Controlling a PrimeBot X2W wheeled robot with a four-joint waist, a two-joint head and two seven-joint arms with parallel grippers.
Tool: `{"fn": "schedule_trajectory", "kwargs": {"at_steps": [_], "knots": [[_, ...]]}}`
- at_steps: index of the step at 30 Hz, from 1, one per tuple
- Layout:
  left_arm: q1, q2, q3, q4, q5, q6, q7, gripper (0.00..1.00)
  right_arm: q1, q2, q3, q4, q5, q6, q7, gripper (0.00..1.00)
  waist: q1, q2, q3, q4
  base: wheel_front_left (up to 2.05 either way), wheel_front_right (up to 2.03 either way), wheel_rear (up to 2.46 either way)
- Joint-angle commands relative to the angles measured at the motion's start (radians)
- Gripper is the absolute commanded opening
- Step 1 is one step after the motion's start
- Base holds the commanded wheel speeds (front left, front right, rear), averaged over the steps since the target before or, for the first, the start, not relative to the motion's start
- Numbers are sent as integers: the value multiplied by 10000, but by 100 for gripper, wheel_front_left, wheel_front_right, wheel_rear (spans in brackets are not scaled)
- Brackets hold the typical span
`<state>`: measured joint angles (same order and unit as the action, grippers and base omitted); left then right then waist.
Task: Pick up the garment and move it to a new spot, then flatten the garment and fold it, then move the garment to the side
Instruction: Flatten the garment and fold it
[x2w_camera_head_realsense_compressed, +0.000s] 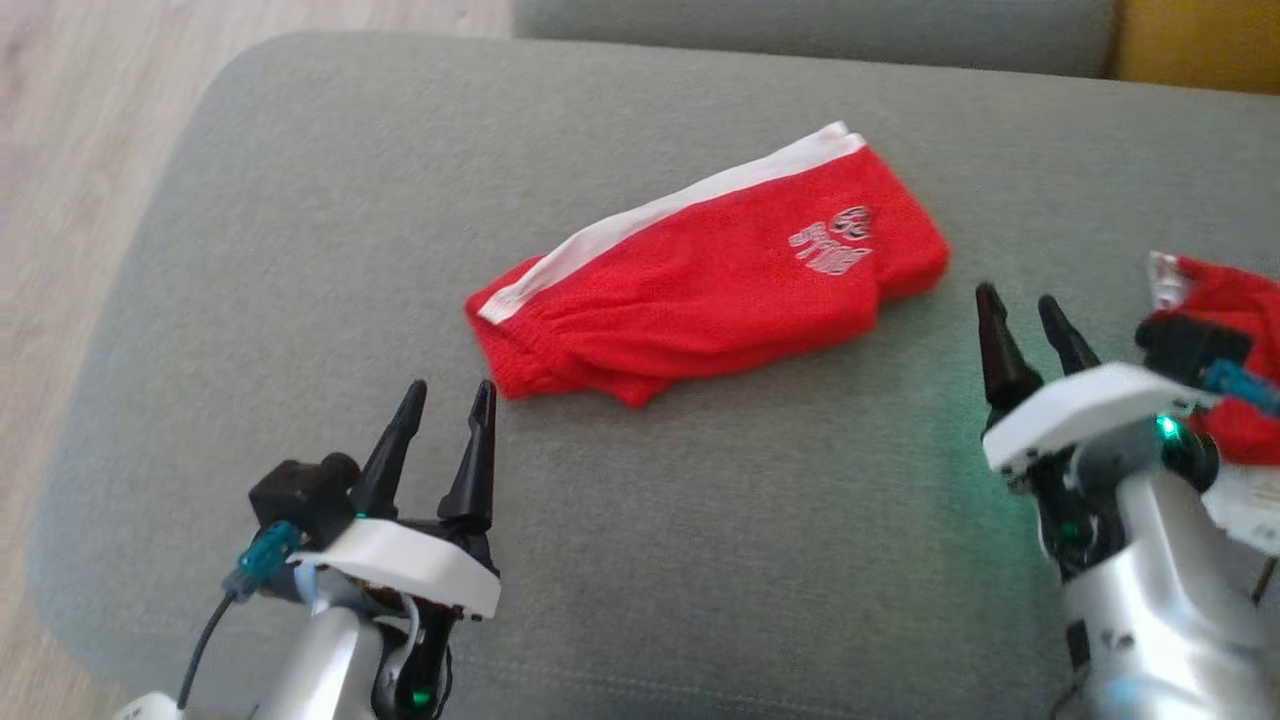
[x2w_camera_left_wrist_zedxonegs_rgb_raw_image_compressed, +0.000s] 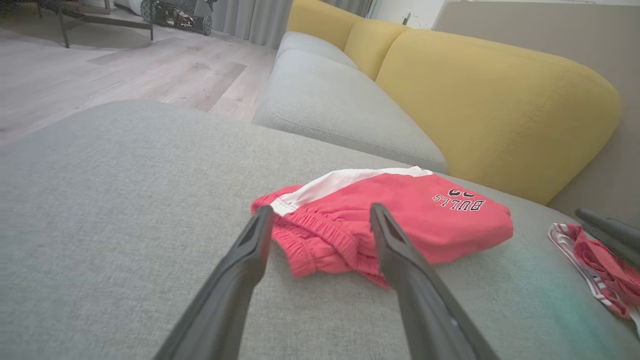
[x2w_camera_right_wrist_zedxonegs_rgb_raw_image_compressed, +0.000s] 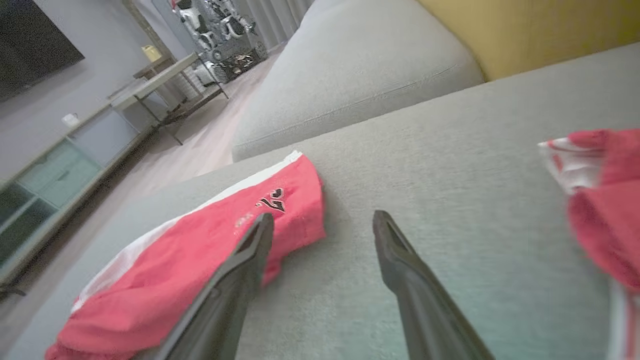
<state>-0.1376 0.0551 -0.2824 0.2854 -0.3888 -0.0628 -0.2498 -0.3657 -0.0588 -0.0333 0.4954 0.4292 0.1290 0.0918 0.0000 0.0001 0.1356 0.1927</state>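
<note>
Shorts (x2w_camera_head_realsense_compressed: 710, 280) lie folded mid-cushion (x2w_camera_head_realsense_compressed: 700, 520), touched by nothing. The left gripper (x2w_camera_head_realsense_compressed: 450, 390) sits just beside their waistband end and the right gripper (x2w_camera_head_realsense_compressed: 1020, 300) near the other end, both empty with fingers apart. Another red garment (x2w_camera_head_realsense_compressed: 1235, 295) lies at the right.

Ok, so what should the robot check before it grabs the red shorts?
1. Left gripper open and empty: ok, fingers spread with nothing between them.
2. Right gripper open and empty: ok.
3. Red shorts lying folded, in plain sight: ok.
4. Left gripper aimed at the shorts: ok, in the left wrist view the waistband end sits just ahead between the fingers, not touched yet.
5. Second red garment free of the right arm: cannot tell, it lies close behind the wrist.
6. Bare grey cushion to set the shorts on: ok.
</note>
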Motion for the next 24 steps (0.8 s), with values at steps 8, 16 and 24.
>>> {"fn": "schedule_trajectory", "kwargs": {"at_steps": [8,16,24], "knots": [[-652,-35,304,-139,41,-200,-120,100,-2235,83,-358,2320,602,17,158,100,0,-1,762,1192,0,0,0],[-842,-46,40,-254,-264,-203,-120,100,-4095,84,-860,5044,-762,17,-50,100,0,-1,1207,1600,0,0,0],[-1090,-48,-207,-294,-444,-89,-120,100,-5281,85,-1411,7013,-1796,17,-692,100,0,-1,1437,1642,0,0,0]]}}
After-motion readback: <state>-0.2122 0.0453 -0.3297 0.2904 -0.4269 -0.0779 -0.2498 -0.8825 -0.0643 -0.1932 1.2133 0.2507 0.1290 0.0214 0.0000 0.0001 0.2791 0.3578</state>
